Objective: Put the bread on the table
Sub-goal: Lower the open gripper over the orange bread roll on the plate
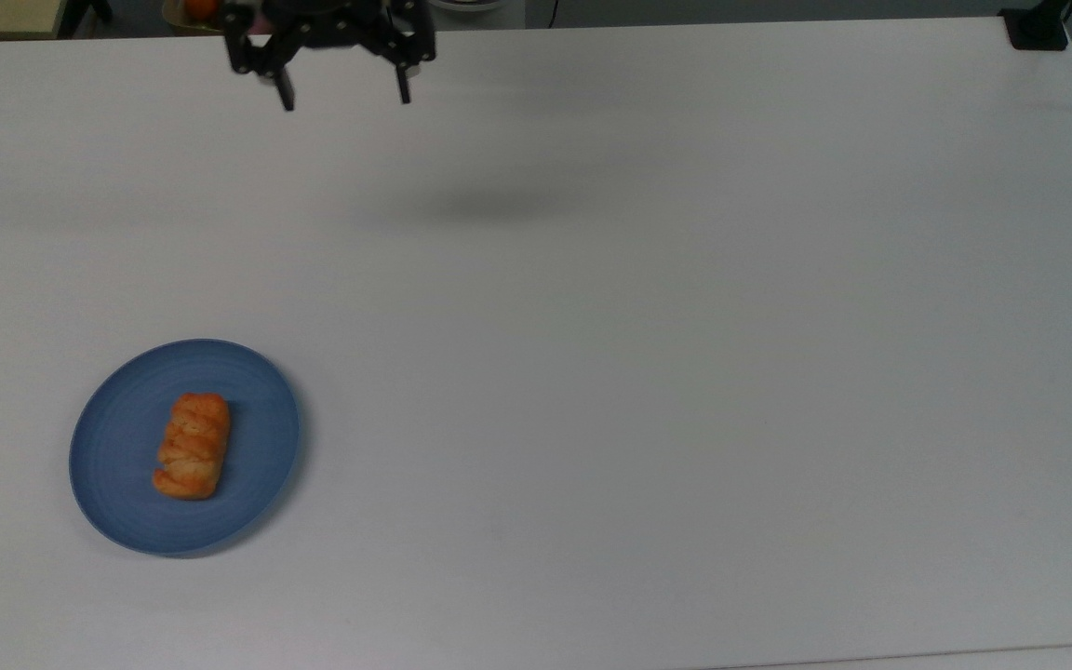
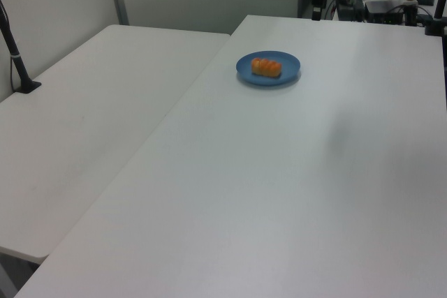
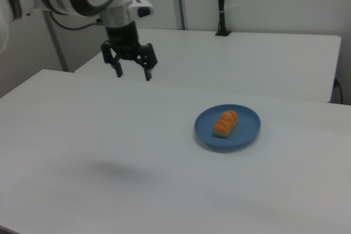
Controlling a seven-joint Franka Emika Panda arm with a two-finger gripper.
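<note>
The bread (image 1: 192, 445) (image 2: 266, 67) (image 3: 225, 123), a golden-orange braided roll, lies on a round blue plate (image 1: 261, 465) (image 2: 288, 64) (image 3: 247, 130) on the white table (image 1: 648, 354) (image 2: 279, 186) (image 3: 109, 152). My gripper (image 1: 344, 95) (image 3: 133, 73) hangs high above the table, open and empty, fingers pointing down. In the top view it is near the upper edge, far above the plate. In the right view it stands well to the left of the plate.
A second white table (image 2: 91, 116) (image 3: 263, 58) adjoins this one. A black post (image 2: 15, 50) (image 3: 220, 4) is clamped to it. A black clamp (image 1: 1038, 28) sits at the top view's upper right corner. The gripper's shadow (image 1: 489, 207) falls on the table.
</note>
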